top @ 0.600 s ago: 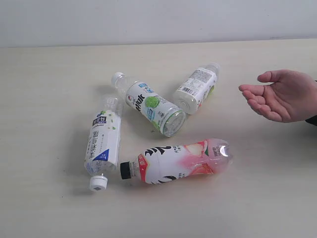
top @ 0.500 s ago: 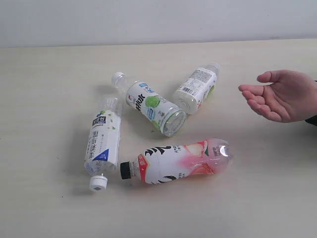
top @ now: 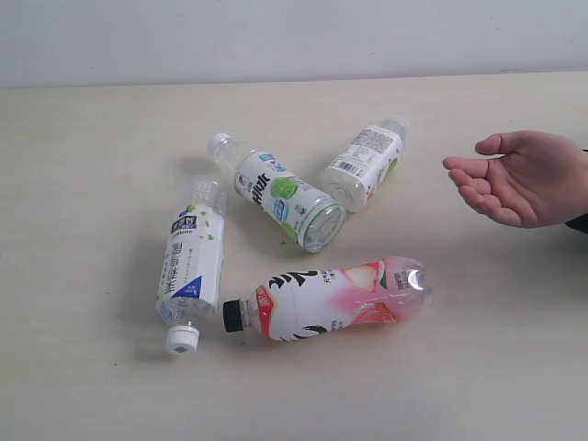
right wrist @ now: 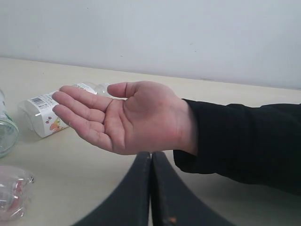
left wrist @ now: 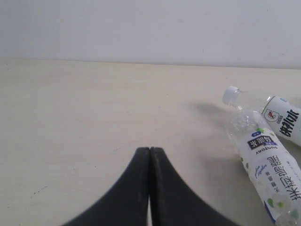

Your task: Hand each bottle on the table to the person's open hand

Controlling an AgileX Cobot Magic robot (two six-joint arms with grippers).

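Four bottles lie on their sides on the table point(top: 83, 147). A white-labelled bottle with a blue mark point(top: 190, 262) point(left wrist: 265, 162) is at the left, one with a green mark point(top: 280, 195) in the middle, another white-labelled one point(top: 364, 163) point(right wrist: 44, 113) behind it. The pink-and-white bottle with black cap point(top: 331, 299) lies nearest the front. The person's open hand point(top: 519, 176) point(right wrist: 124, 117) hovers palm up at the right. Neither gripper shows in the exterior view. My left gripper point(left wrist: 149, 150) is shut and empty over bare table. My right gripper point(right wrist: 151, 154) is shut and empty just before the hand.
A pale wall point(top: 294, 37) runs behind the table's far edge. A dark sleeve point(right wrist: 244, 141) covers the person's forearm at the right. Bare table surface lies left of the bottles and along the front.
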